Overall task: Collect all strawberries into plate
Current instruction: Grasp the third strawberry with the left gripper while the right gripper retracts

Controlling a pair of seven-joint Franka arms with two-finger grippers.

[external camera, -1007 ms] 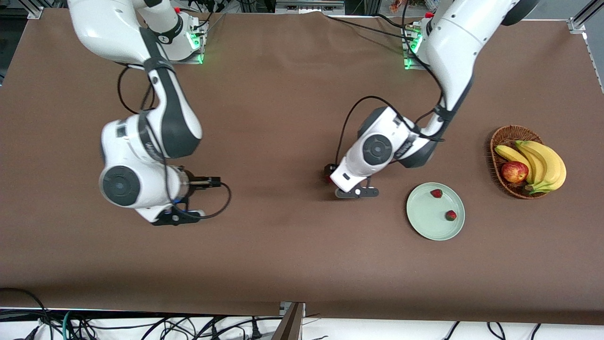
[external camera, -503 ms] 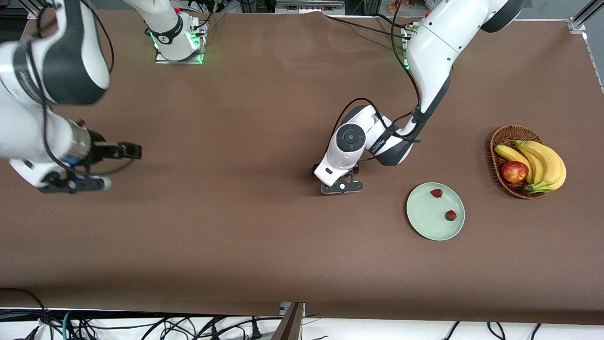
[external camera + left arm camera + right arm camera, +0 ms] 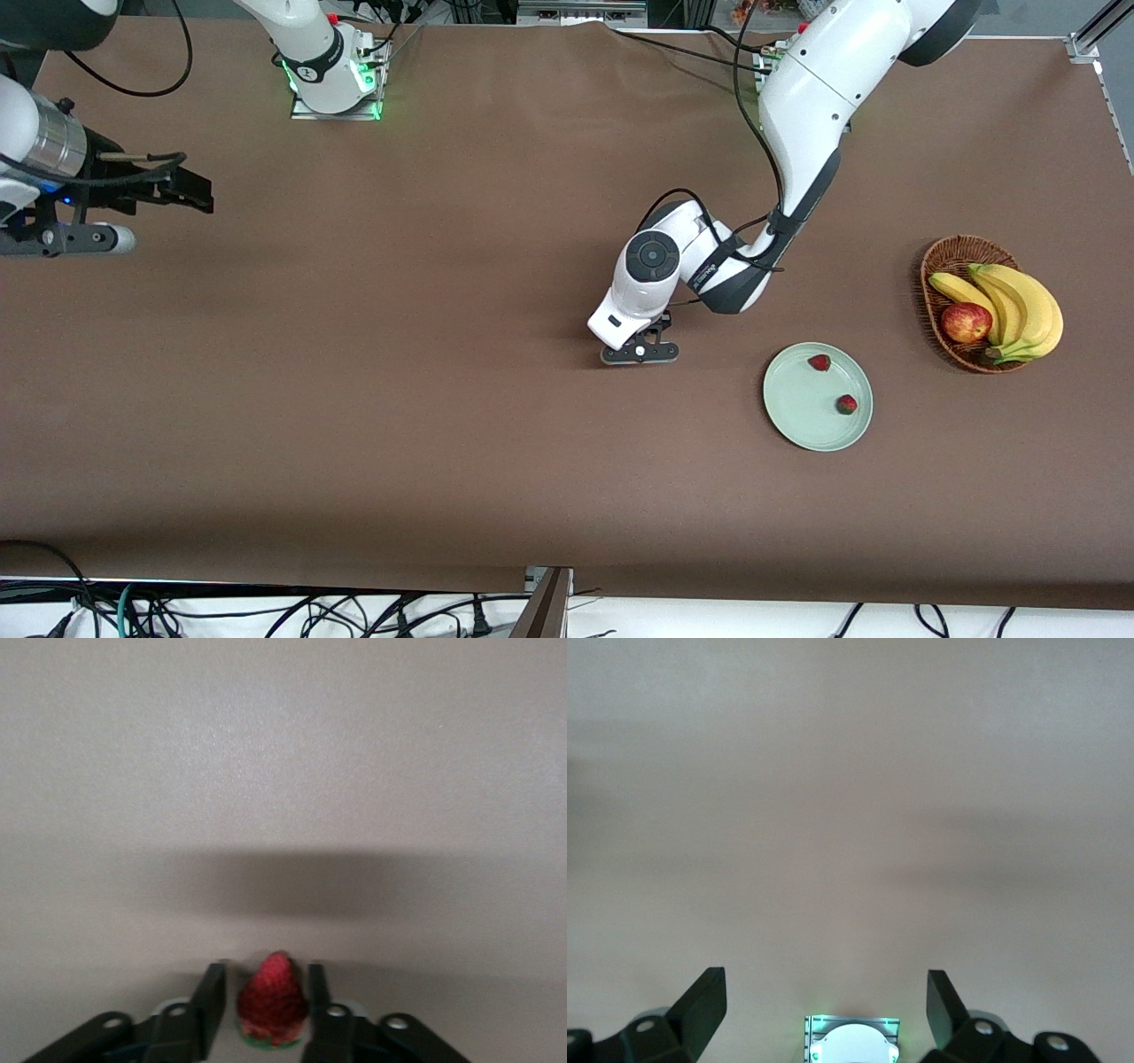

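A brown cloth covers the whole table [image 3: 496,461], smooth apart from faint creases near the arms' bases. Along the table's edge nearest the front camera, black cables lie tangled on a pale floor, and metal frame posts stand at the corners by the bases.

Taking the plate [image 3: 802,416] as the landmark: it is a pale mint-green round dish lying on the cloth toward the left arm's end of the table. Two strawberries rest in it, one [image 3: 819,362] near the rim farthest from the front camera, the other [image 3: 847,405] nearer to that camera and close to the rim facing the basket. They lie apart from each other. The wicker basket [image 3: 939,257] sits near the plate, farther from the front camera and closer to the left arm's end of the table. It holds a bunch of bananas [image 3: 1019,306] and a red-yellow apple [image 3: 966,322] that rests against them.

The left gripper [image 3: 263,1010] is down at the cloth beside the plate, toward the right arm's end, a little farther from the front camera. In the left wrist view its fingers [image 3: 210,1001] are closing around the third strawberry [image 3: 272,1001], red tip pointing away, green cap toward the wrist.

The right gripper [image 3: 826,1001] waits well apart from the plate, up over the right arm's end of the table, its fingers spread wide with nothing between them.
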